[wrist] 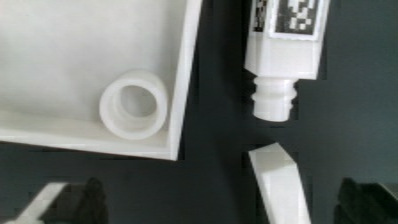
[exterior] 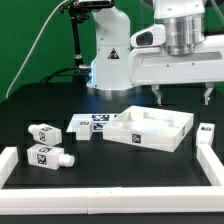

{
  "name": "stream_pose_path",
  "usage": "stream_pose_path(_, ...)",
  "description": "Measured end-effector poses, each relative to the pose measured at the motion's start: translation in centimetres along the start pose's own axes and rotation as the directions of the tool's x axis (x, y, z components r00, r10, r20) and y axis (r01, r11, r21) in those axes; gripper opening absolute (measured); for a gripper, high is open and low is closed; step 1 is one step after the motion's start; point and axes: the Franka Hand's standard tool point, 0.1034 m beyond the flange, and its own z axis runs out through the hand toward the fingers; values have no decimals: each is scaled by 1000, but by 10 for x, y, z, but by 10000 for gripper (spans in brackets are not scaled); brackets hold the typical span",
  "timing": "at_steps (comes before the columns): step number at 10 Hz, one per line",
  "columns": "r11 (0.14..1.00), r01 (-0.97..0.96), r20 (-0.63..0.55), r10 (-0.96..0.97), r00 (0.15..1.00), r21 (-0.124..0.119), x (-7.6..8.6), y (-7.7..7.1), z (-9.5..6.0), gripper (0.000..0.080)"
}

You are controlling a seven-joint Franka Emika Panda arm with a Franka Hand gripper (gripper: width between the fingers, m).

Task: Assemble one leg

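Observation:
A leg lies on the black table beside the white tray-like panel. It is a white peg with a tag mark, and its narrower end points toward my gripper. In the exterior view this leg lies at the right of the panel. The panel's corner hole shows close to the leg. My gripper hovers above the panel's right side, open and empty. In the wrist view only its dark fingertips show, wide apart around my gripper's middle. Two more legs lie at the exterior view's left.
A white low rail frames the table's front and sides; its end lies just past the leg's narrow tip. The marker board lies left of the panel. The robot's base stands at the back.

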Motion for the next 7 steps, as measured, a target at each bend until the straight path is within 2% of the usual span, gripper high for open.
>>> stream_pose_path(1,999,-35,18,35,999,7,-2,17,3,649)
stream_pose_path(3,992,-123,48,124,991,-16,-11,69,2,649)
stream_pose_path(4,988,-155,42,156,987,-19,-14,90,4,649)
stream_pose_path(5,985,-174,21,174,985,-12,-18,104,7,649)
stream_pose_path(7,986,-167,29,168,985,-12,-19,97,7,649)
